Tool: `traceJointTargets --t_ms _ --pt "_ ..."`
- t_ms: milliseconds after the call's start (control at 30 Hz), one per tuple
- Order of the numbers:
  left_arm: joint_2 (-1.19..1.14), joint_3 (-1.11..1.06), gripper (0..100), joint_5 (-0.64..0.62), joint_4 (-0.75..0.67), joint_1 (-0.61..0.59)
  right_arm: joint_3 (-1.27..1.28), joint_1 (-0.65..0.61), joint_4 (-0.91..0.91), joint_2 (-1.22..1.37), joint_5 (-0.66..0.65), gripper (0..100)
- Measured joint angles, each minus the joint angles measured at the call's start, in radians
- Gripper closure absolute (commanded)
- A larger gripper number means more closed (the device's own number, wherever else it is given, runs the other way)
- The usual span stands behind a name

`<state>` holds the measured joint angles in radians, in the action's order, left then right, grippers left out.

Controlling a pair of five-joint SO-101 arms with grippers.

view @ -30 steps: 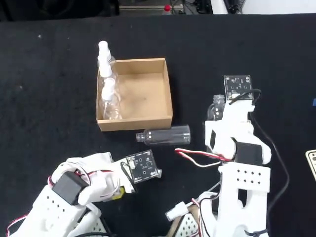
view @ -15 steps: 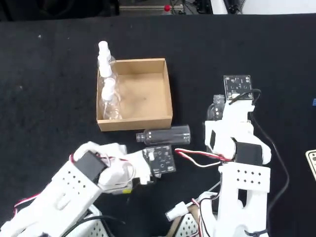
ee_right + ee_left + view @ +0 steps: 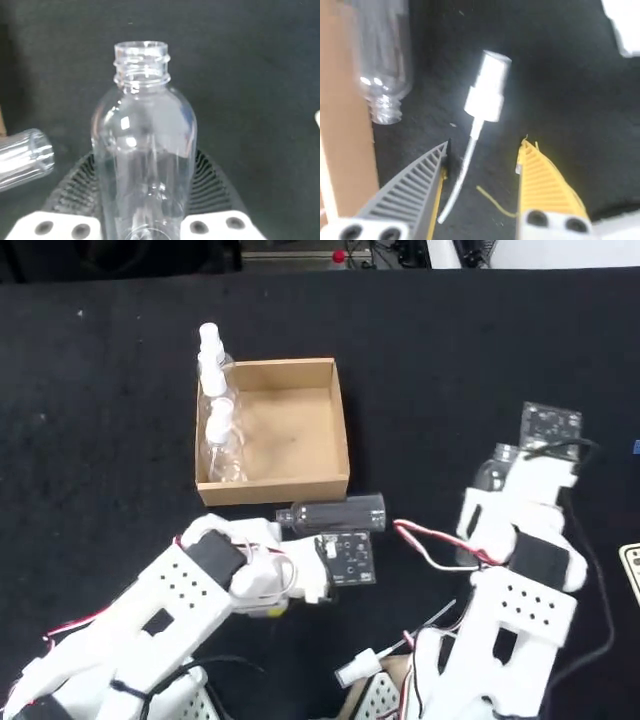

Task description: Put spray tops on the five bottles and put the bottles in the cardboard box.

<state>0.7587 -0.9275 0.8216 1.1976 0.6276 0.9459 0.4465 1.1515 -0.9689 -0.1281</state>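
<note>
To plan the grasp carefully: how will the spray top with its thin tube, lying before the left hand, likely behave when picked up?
The spray top looks small and plastic, so probably very light. Its thin tube curves, so it will likely flex, not stay stiff. The open left hand straddles that tube, which may slip; the wider head seems safer.

Bottle [image 3: 335,513] lies just before box [image 3: 272,487]
</note>
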Motion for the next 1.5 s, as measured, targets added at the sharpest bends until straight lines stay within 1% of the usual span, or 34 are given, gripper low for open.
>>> traceJointTargets --t_ms 133,267,400,633,767,1000,1233,1500 --pt "-0.015 -0.041 79 0.000 -0.101 -0.003 0.000 0.055 0.000 0.000 0.000 98.8" --pt "-0.017 -0.087 79 0.002 -0.187 -0.003 0.000 0.075 0.000 0.000 0.000 98.8" --pt "-0.021 -0.101 79 0.002 -0.215 -0.002 0.000 0.080 0.000 0.000 0.000 98.8" --pt "-0.021 -0.101 79 0.002 -0.232 0.063 0.000 0.080 0.000 0.000 0.000 98.8" --pt "-0.055 -0.141 79 0.002 -0.310 0.061 0.000 0.080 0.000 0.000 0.003 98.8" --pt "-0.210 -0.147 79 0.002 -0.420 0.061 0.000 0.080 0.000 0.000 0.005 98.8" --pt "-0.322 -0.124 80 0.002 -0.434 0.060 0.000 0.080 0.000 0.000 0.005 98.8" --pt "-0.341 -0.115 80 0.002 -0.436 0.058 0.000 0.080 0.000 0.000 0.005 98.8"
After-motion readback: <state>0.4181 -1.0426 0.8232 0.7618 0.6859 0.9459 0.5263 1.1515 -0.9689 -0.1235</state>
